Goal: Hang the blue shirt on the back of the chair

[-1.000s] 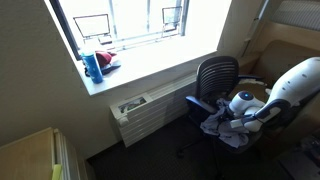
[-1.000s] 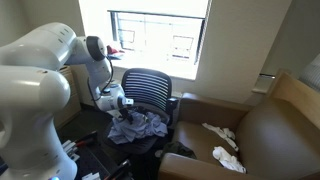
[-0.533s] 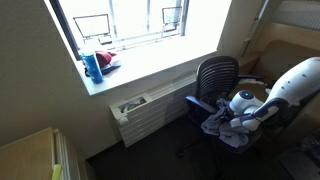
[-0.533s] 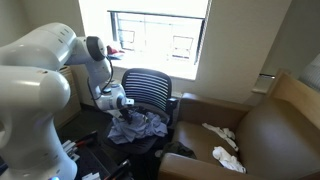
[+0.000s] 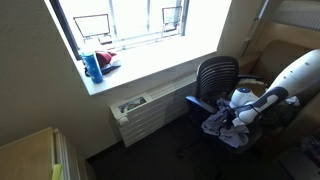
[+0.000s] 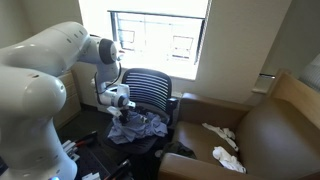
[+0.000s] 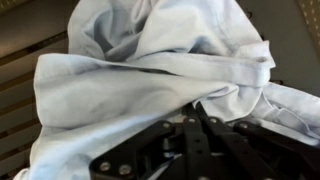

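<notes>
The blue shirt is a crumpled pale blue-grey heap on the seat of the black office chair, seen in both exterior views. The chair's mesh back stands bare behind it. My gripper is shut on a fold of the shirt; in the wrist view the black fingers meet under the cloth, which fills the picture. In an exterior view the gripper sits just over the heap, and the white arm reaches in from the side.
A window sill with a blue bottle and a radiator stand behind the chair. A brown sofa with white cloths sits beside it. A wooden cabinet is in the near corner.
The gripper has shut on the shirt's fold, with the arm's wrist shifting slightly over the seat. The shirt heap has barely moved.
</notes>
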Robot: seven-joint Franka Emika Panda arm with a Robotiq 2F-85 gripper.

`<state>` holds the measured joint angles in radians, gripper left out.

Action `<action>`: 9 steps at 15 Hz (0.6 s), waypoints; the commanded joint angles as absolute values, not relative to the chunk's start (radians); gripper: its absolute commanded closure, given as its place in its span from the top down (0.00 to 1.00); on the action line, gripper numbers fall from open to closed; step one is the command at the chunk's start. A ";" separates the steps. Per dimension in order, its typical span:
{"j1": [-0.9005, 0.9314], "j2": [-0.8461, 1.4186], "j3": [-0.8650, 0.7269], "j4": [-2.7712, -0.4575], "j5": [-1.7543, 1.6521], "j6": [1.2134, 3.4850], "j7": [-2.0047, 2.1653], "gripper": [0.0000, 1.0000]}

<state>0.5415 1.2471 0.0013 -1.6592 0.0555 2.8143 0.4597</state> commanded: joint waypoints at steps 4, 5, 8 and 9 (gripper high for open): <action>0.458 1.109 0.024 -1.719 0.065 2.821 0.427 0.00; 0.490 1.065 -0.014 -1.753 0.055 2.884 0.449 0.00; 0.578 0.940 -0.113 -1.826 0.048 3.002 0.475 0.00; 0.626 0.905 -0.165 -1.843 0.044 3.033 0.489 0.00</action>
